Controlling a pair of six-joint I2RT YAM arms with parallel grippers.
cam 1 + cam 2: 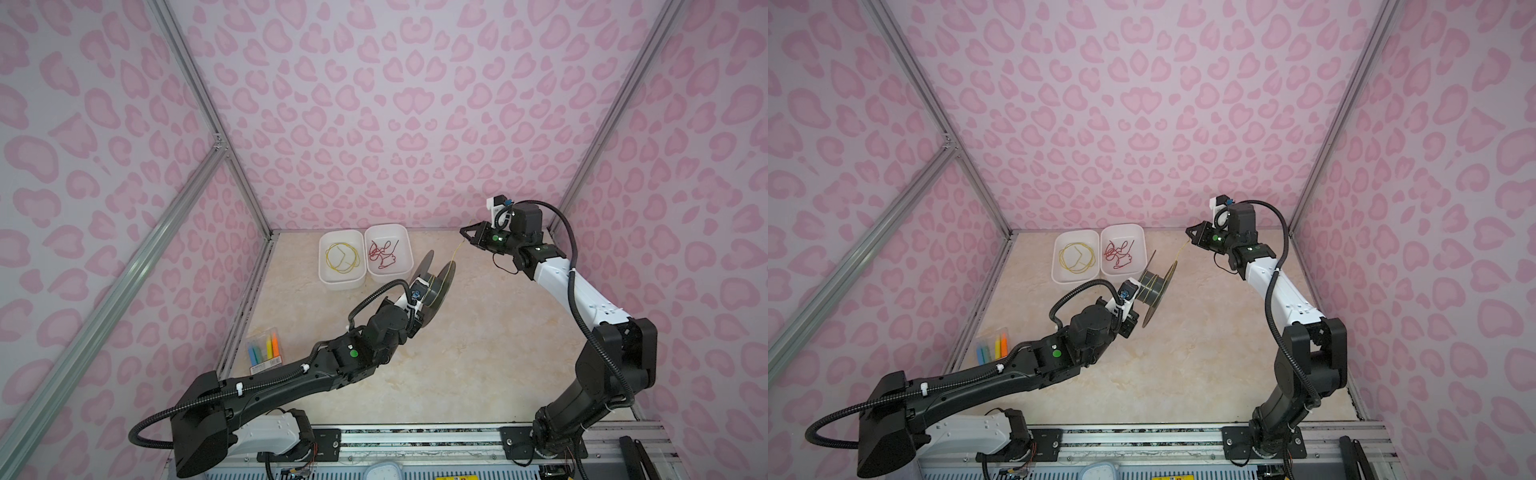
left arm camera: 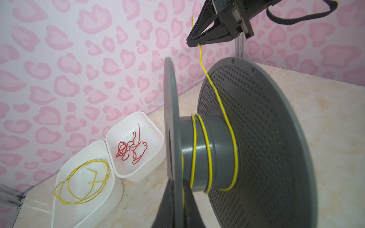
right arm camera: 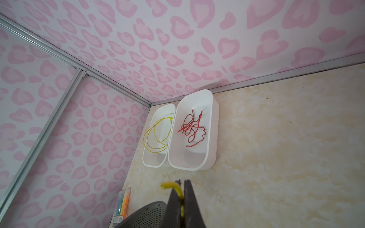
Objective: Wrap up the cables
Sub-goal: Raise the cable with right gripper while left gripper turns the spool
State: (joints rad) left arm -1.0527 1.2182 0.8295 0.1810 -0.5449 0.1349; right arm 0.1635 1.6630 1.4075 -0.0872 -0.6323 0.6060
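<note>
A grey spool (image 1: 432,282) (image 1: 1156,286) is held above the table, tilted on edge. My left gripper (image 2: 177,182) is shut on the rim of one of its flanges (image 2: 170,118). A thin yellow cable (image 2: 221,102) makes three turns around the hub (image 2: 217,150), then climbs over the perforated flange to my right gripper (image 1: 463,233) (image 1: 1190,232). That gripper (image 3: 182,182) is shut on the cable (image 3: 174,187) near its end, up and to the right of the spool, and a short bent tip sticks out past the fingers.
Two white bins stand at the back of the table: one (image 1: 321,262) holds loose yellow cable loops (image 1: 343,257), the other (image 1: 409,253) a tangled red cable (image 1: 382,254). A pack of highlighters (image 1: 264,347) lies by the left wall.
</note>
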